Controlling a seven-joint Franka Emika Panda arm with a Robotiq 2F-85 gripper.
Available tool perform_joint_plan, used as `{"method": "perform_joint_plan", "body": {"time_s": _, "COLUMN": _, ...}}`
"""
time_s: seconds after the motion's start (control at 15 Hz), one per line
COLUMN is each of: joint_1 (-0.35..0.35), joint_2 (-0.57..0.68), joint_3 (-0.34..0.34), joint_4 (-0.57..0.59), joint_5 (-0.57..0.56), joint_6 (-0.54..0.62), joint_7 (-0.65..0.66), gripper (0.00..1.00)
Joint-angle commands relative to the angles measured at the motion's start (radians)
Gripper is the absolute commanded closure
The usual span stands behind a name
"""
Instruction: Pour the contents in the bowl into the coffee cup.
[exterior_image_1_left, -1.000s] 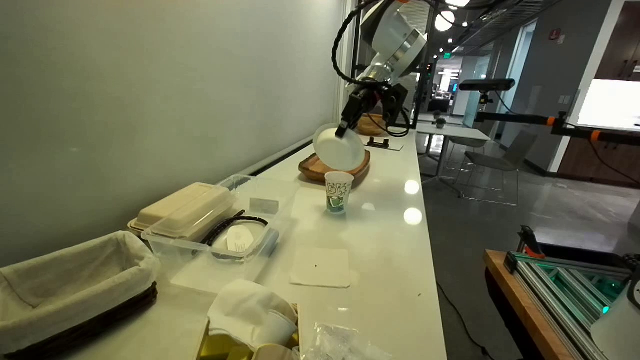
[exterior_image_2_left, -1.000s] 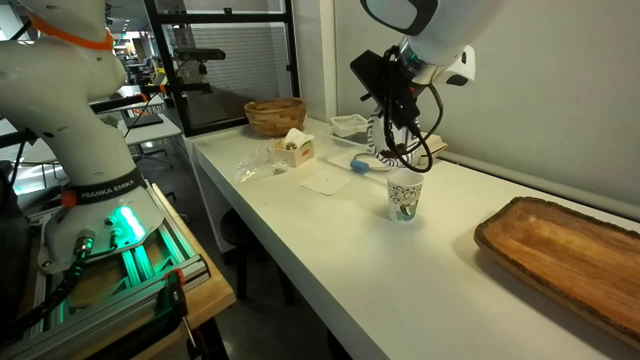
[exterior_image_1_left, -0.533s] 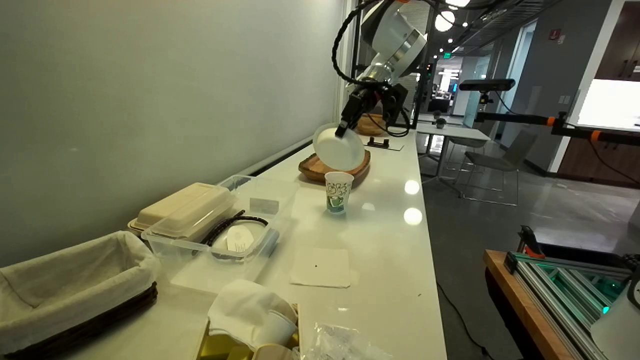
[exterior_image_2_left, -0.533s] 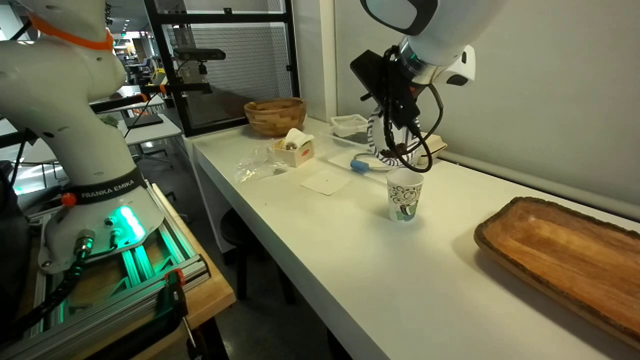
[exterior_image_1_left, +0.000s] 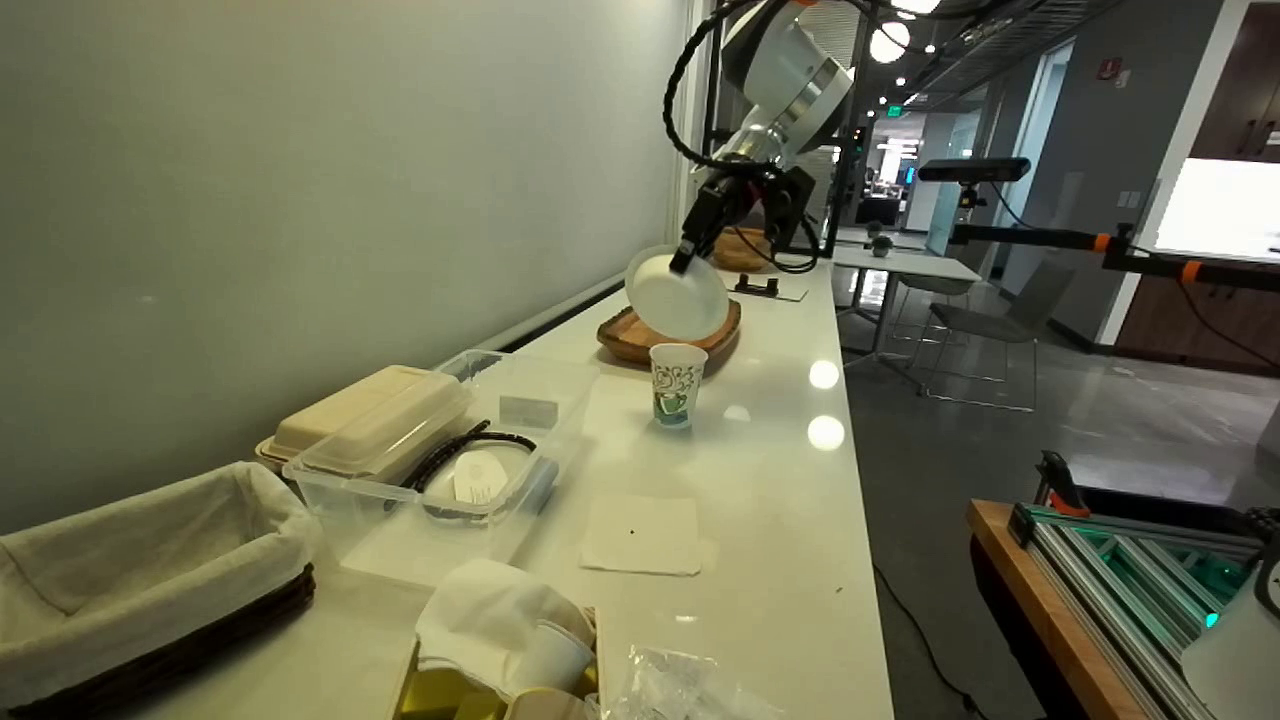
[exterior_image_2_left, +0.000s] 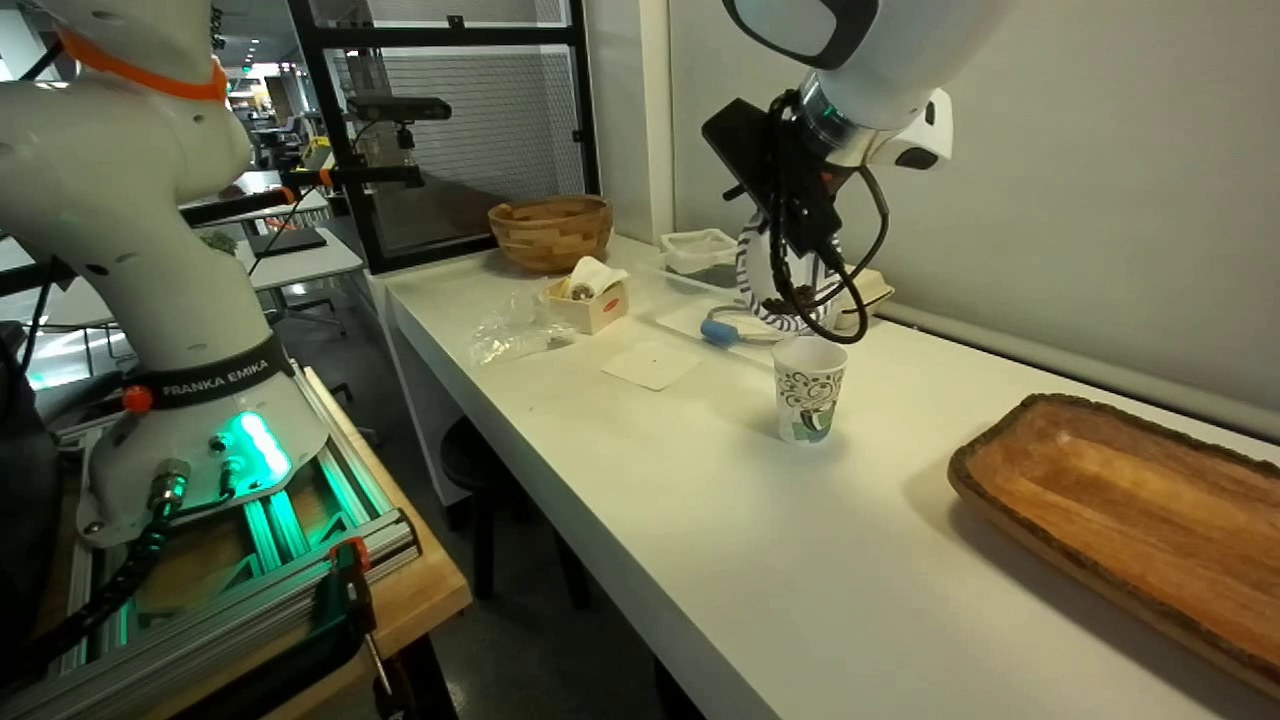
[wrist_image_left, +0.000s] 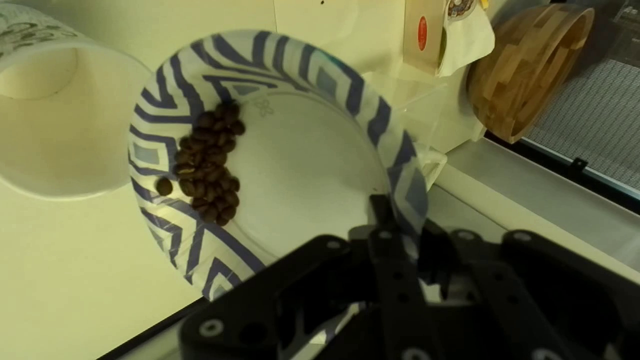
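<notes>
Gripping the tipped bowl (wrist_image_left: 300, 165) with the hand (wrist_image_left: 407, 225); not yet dropping beans (wrist_image_left: 207, 165) into the cup (wrist_image_left: 65, 120), wrist view's upper left.

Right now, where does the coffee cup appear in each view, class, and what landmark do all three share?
In an exterior view: coffee cup near the middle, slightly right.
In an exterior view: coffee cup right of centre.
Wrist view: coffee cup at upper left, partly cut off.
Shared landmark: the tilted bowl, plain outside, patterned inside.

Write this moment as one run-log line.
gripper: shut on bowl; bowl: tilted toward cup; beans: bunched at bowl's low side; cup: upright on counter
</notes>
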Motion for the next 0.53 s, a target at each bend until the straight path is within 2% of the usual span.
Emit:
{"method": "perform_joint_plan", "body": {"time_s": 0.0, "joint_1": -0.015, "joint_2": 0.027, "joint_3": -0.005, "joint_4": 0.034, "joint_5": 0.008, "joint_6": -0.069, "joint_7": -0.029, "gripper": 0.98}}
{"method": "perform_joint_plan", "body": {"time_s": 0.47, "joint_1": -0.054, "joint_2": 0.073, "joint_3": -0.002, "joint_4": 0.096, "joint_5": 0.018, "joint_6": -0.143, "joint_7": -0.049, "gripper": 0.98}}
